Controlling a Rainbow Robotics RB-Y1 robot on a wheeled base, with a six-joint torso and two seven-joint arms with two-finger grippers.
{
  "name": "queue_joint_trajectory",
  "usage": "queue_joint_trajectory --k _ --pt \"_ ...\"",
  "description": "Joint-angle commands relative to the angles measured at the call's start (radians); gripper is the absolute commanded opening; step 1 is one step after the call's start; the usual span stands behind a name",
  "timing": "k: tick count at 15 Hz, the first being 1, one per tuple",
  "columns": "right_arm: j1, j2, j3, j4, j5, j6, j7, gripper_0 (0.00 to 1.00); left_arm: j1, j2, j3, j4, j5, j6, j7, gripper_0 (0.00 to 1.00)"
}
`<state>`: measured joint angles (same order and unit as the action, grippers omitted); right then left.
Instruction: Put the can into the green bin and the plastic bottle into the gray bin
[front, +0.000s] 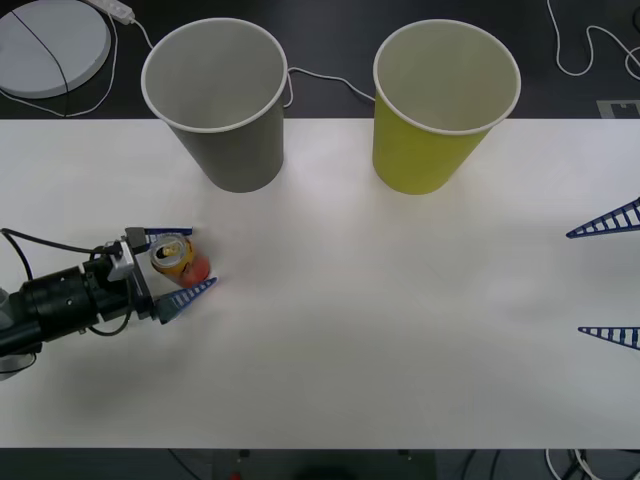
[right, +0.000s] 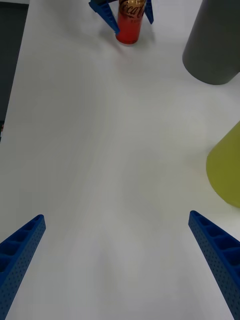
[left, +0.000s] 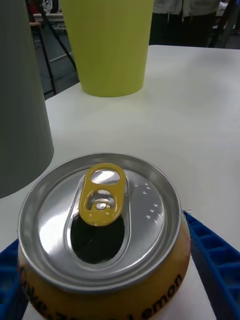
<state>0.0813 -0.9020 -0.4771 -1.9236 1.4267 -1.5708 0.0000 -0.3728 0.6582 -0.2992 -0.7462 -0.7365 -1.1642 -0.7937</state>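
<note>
White table (front: 400, 330) across the whole front view, dark floor beyond its far edge. Two big paper cups upright near that far edge, well apart from each other: gray bin (front: 217, 100) toward the left, green bin (front: 440, 105) toward the right, both with white rims and pale insides, nothing seen inside either. Same two cups in the right wrist view, gray bin (right: 212, 45) and green bin (right: 227, 167), and again in the left wrist view, green bin (left: 107, 45) and gray bin (left: 20, 100).

Left arm low over the table's near-left part, left gripper (front: 180, 264) open around the can (front: 176, 258), one blue ribbed finger on each side of it. Can upright on the table, nearer the gray bin than the green, orange-gold above and red below, silver top with a yellow pull tab and an open mouth (left: 100, 220). Seen from across the table, can (right: 130, 22) between the blue fingers (right: 105, 15).

Right gripper (front: 610, 278) at the table's right edge, fingers spread wide, holding nothing.
</note>
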Motion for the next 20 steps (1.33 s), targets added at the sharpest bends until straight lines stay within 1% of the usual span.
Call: queue_joint_trajectory --k 1,7,10,14,16,18,20 --pt "0.000 0.000 0.000 0.000 0.000 0.000 0.000 1.00 0.000 0.000 0.000 0.001 -0.001 0.000 0.001 0.02" --pt "0.000 0.000 0.000 0.000 0.000 0.000 0.000 1.00 0.000 0.001 0.002 -0.013 -0.006 0.000 0.010 0.00" --pt "0.000 0.000 0.000 0.000 0.000 0.000 0.000 1.00 0.002 0.034 0.005 -0.050 -0.037 0.000 0.041 0.00" --pt "0.000 0.000 0.000 0.000 0.000 0.000 0.000 1.00 0.025 0.118 0.009 -0.202 -0.116 -0.002 0.246 0.00" --pt "0.000 0.000 0.000 0.000 0.000 0.000 0.000 1.00 0.061 0.175 0.028 -0.328 -0.178 -0.002 0.378 0.00" --pt "0.000 0.000 0.000 0.000 0.000 0.000 0.000 1.00 0.112 0.207 0.109 -0.466 -0.302 0.000 0.524 0.00" --pt "0.000 0.000 0.000 0.000 0.000 0.000 0.000 1.00 0.183 0.219 0.204 -0.617 -0.431 -0.002 0.663 0.00"
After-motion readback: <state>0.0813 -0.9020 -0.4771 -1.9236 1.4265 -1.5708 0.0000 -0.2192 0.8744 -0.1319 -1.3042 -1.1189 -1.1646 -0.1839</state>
